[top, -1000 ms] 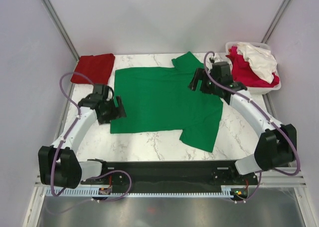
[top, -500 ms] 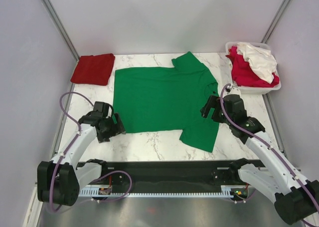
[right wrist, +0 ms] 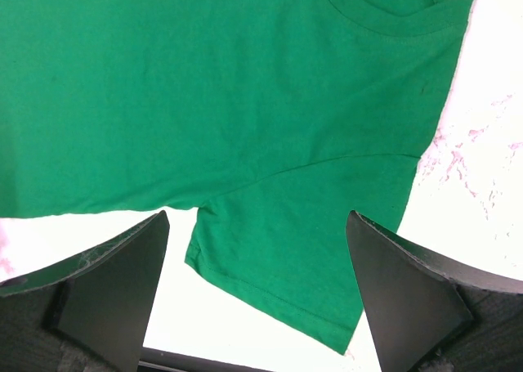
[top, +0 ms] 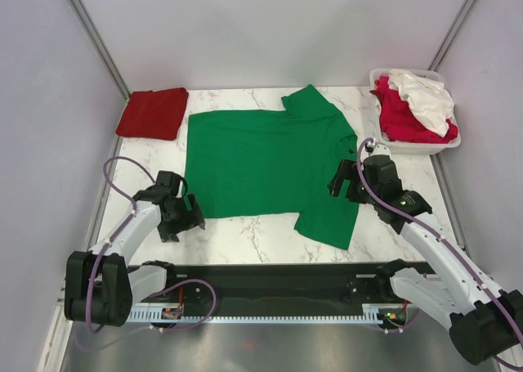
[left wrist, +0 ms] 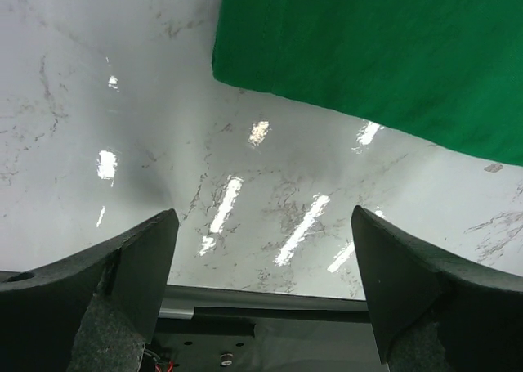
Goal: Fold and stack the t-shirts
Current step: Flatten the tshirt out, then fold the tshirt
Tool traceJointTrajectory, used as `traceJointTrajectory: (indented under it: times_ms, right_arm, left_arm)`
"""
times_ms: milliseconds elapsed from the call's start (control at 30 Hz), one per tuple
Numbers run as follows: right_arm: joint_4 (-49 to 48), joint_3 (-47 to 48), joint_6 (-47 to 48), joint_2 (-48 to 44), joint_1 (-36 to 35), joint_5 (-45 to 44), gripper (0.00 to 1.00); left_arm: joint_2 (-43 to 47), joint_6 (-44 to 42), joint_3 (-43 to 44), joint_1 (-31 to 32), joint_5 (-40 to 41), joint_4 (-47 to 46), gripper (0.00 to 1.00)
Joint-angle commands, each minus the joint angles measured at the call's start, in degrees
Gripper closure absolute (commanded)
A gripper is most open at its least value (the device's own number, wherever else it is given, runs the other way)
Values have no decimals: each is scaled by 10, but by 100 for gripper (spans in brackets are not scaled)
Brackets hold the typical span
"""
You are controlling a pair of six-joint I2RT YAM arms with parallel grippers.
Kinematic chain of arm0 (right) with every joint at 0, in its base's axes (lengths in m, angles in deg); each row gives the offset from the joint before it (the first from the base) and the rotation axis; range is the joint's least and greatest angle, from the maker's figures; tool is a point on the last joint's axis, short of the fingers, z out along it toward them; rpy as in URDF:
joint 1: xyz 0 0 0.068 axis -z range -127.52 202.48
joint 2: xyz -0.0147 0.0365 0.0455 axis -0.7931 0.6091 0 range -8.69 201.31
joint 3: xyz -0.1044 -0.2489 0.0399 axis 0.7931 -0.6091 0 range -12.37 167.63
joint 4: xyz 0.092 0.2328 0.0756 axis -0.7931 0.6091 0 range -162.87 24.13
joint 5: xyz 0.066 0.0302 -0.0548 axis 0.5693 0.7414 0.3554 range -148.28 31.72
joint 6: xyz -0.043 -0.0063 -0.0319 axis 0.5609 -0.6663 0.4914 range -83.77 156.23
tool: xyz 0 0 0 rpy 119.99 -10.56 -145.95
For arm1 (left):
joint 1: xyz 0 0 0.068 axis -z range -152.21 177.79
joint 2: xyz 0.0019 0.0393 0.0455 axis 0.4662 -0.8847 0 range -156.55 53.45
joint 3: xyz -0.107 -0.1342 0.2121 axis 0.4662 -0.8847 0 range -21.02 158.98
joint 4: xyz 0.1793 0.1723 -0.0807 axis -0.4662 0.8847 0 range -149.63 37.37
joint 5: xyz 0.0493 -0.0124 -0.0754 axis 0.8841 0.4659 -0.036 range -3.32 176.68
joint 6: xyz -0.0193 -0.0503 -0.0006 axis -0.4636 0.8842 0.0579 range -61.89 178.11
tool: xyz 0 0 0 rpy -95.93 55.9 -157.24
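At lower left, found black two-finger left gripper (top: pixel 186 217) nudged lower, agape, beside the bright green cloth t-shirt (top: pixel 270 163); right gripper (top: pixel 343 182) also moved lower, likewise agape.

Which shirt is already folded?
The dark red shirt at the far left corner, a neat rectangle. The green shirt lies spread flat; the pink shirt and white shirt sit crumpled in the basket.

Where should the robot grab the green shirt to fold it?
Probably the near edge: the left gripper pinches the hem corner, the right gripper the near sleeve, both from above. The green shirt lies flat, so only edges can be pinched.
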Motion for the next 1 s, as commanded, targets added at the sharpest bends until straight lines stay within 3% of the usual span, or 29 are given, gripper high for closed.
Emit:
traceJointTrajectory:
  times_ms: [0, 100, 133, 167, 233, 300, 467, 633, 767, 967]
  right_arm:
    - [-5, 0, 14, 6, 0, 5, 2]
    - [-10, -6, 20, 13, 0, 9, 2]
    - [-16, -7, 20, 18, 0, 12, 2]
    - [-17, -10, 23, 21, 0, 14, 2]
    - [-24, -13, 25, 32, 1, 22, 2]
    - [-30, -13, 26, 37, 0, 27, 2]
    - [-37, -12, 29, 50, 1, 28, 2]
    - [-36, -7, 34, 54, 0, 25, 2]
    - [-34, -5, 34, 56, 0, 24, 2]
    - [-31, -1, 34, 57, 0, 21, 2]
  left_arm:
    - [-6, 18, 3, -18, 7, -10, 6]
    - [-13, 18, -6, -60, 7, -10, 6]
    - [-15, 62, -9, -87, 14, -282, 24]
    - [-21, 117, -10, -95, 41, -296, 22]
    - [-23, 108, -11, -101, 20, -316, 10]
    - [-3, 108, -32, -101, -15, -367, 6]
    - [25, 117, -49, -100, 11, -365, 11]
    - [63, 122, -54, -101, 34, -293, 18]
    - [75, 115, -44, -101, 63, -213, 20]
    - [60, 127, -68, -98, 42, -185, 20]
